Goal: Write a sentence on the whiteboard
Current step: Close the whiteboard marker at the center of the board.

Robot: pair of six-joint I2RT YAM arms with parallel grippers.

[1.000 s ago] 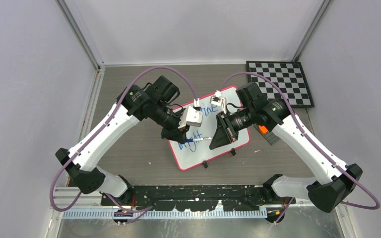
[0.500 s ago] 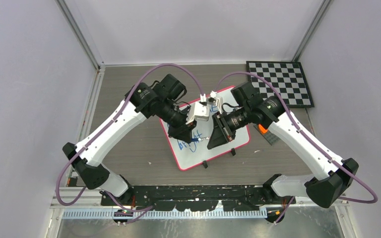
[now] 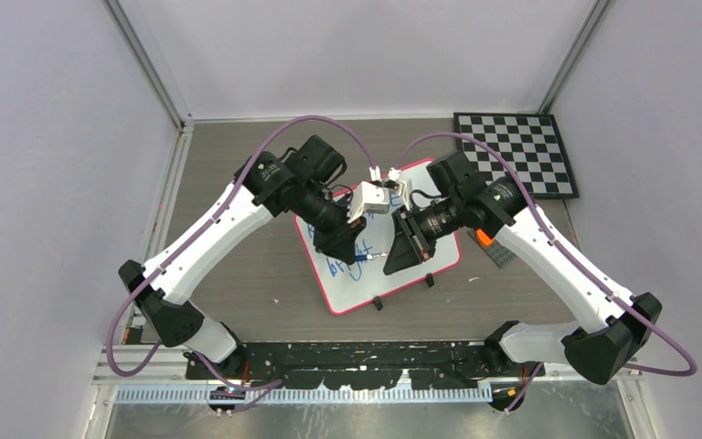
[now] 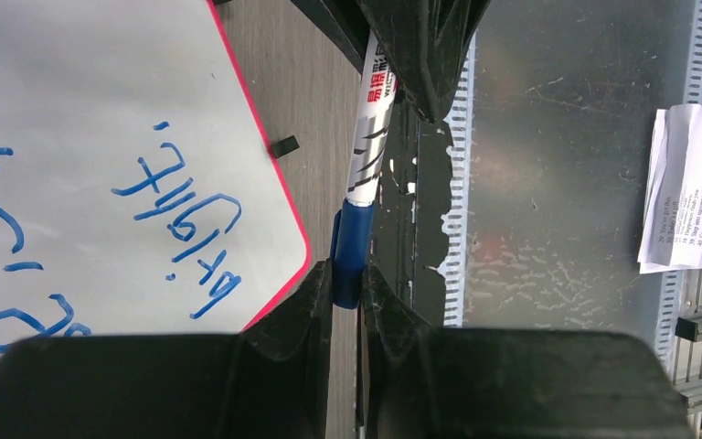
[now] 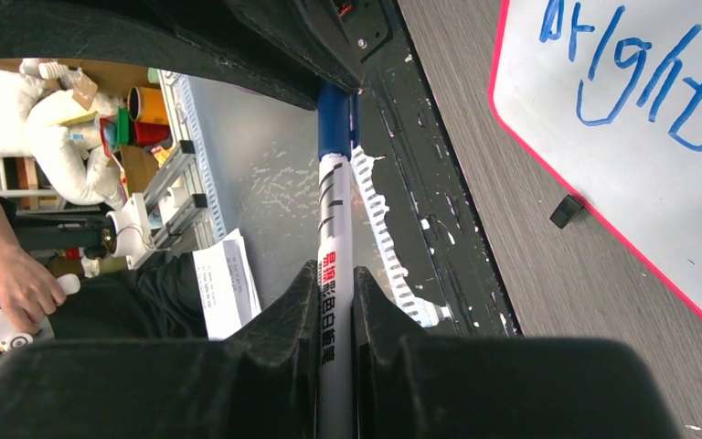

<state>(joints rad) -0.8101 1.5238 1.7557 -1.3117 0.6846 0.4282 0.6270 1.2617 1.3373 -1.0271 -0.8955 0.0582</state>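
The whiteboard (image 3: 358,291) lies tilted on the table, white with a red-pink rim. The sentence (image 3: 340,267) is in blue marker, and "bright." shows in the left wrist view (image 4: 183,210) and the right wrist view (image 5: 640,73). The two grippers face each other above the board's near half. My left gripper (image 3: 358,249) (image 4: 347,274) is shut on the marker's blue cap (image 4: 347,256). My right gripper (image 3: 391,260) (image 5: 335,274) is shut on the white marker barrel (image 5: 335,219). The cap (image 5: 334,128) sits on the barrel's end, held level in the air.
A black-and-white checkerboard (image 3: 521,151) lies at the back right. A small orange and black object (image 3: 486,240) sits right of the whiteboard. Two black clips (image 3: 377,302) stand on the board's near edge. A printed paper sheet (image 4: 690,192) lies beyond the table's near rail.
My left gripper has moved right and toward my right gripper, closing the gap between them. The cap now meets the marker's end. The right arm shifted slightly left.
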